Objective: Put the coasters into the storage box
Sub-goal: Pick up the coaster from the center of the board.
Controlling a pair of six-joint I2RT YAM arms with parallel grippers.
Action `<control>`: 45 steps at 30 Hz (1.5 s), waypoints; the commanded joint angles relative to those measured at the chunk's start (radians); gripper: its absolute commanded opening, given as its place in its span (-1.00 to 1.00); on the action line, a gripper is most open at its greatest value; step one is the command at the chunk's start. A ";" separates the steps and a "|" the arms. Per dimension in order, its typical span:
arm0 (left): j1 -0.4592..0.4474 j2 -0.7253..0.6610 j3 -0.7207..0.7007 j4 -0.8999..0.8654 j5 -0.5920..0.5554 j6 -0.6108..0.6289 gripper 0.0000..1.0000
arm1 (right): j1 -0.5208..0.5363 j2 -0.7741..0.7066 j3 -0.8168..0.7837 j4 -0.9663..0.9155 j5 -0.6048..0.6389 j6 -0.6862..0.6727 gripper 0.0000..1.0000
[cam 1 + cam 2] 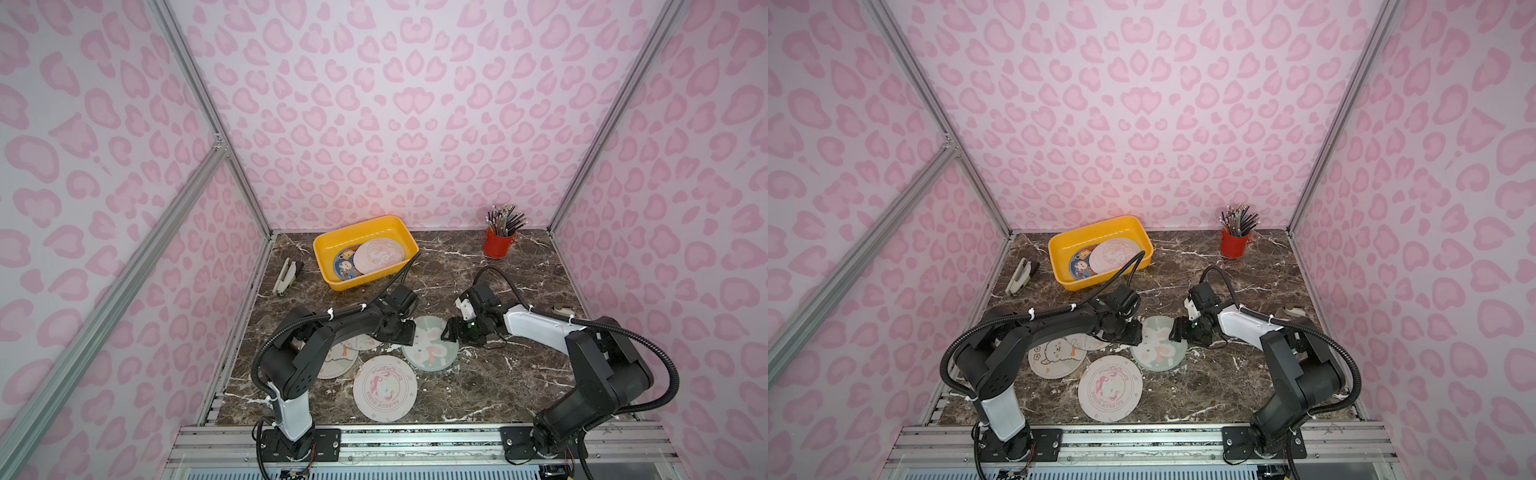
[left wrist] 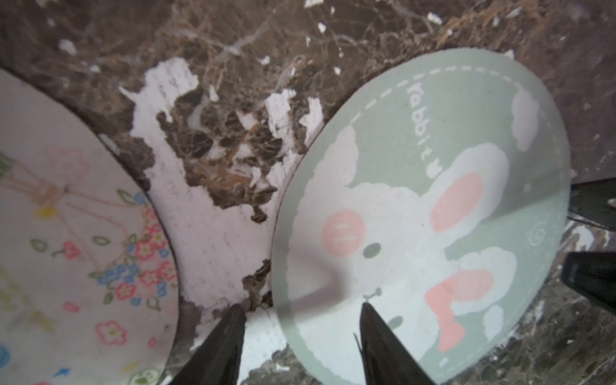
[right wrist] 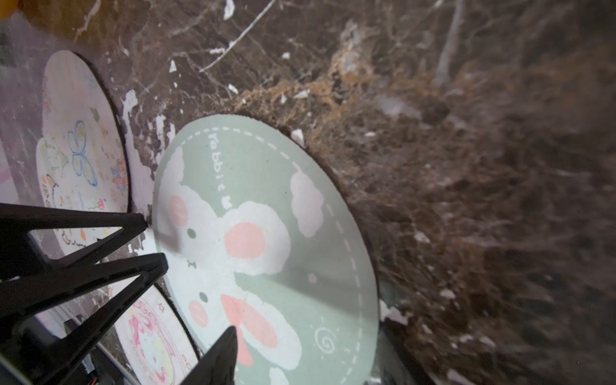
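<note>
Left pincer (image 2: 301, 316): jaws apart, straddling the rim of the round mint-green rabbit-print coaster (image 1: 430, 345). One tip is over its face, the other beside the rim over bare dark marble tabletop (image 1: 478, 386).

Right pincer (image 1: 446, 332): jaws apart at the opposite rim.

Pale floral coaster (image 2: 83, 233): just outside the left pincer, across a narrow gap.

Shallow yellow plastic storage box (image 1: 328, 249): beyond the left pincer, well apart. It holds a pale printed coaster (image 1: 378, 255) overlapping a blue coaster (image 1: 344, 264).

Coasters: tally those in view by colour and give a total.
Blue coaster: 1
Green coaster: 1
Pale coasters: 4 (boxed, unicorn, dog, floral)
Total: 6 in view
</note>
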 commanded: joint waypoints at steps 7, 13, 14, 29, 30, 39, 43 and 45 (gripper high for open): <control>-0.004 0.026 0.002 -0.026 0.026 -0.027 0.06 | 0.011 0.033 -0.025 -0.028 -0.002 -0.014 0.27; -0.006 0.024 -0.004 -0.026 0.026 -0.031 -0.02 | 0.011 0.037 -0.025 -0.020 -0.006 -0.010 0.21; -0.005 0.024 -0.005 -0.027 0.026 -0.032 -0.04 | 0.011 0.037 -0.027 -0.019 -0.006 -0.008 0.20; -0.006 0.010 -0.012 -0.025 0.022 -0.036 -0.06 | 0.009 0.024 -0.034 0.006 -0.011 0.011 -0.74; -0.006 0.004 -0.013 -0.023 0.021 -0.037 -0.05 | 0.009 0.021 -0.030 0.006 -0.009 0.012 -0.80; -0.005 -0.099 -0.040 0.000 0.002 -0.050 0.20 | 0.006 -0.027 0.016 -0.013 -0.033 0.021 -1.00; -0.002 -0.154 -0.064 0.003 -0.017 -0.053 0.38 | 0.011 -0.048 0.072 -0.033 -0.048 0.015 -1.00; 0.002 -0.180 -0.081 0.008 -0.023 -0.057 0.45 | 0.016 -0.054 0.104 -0.039 -0.057 0.007 -1.00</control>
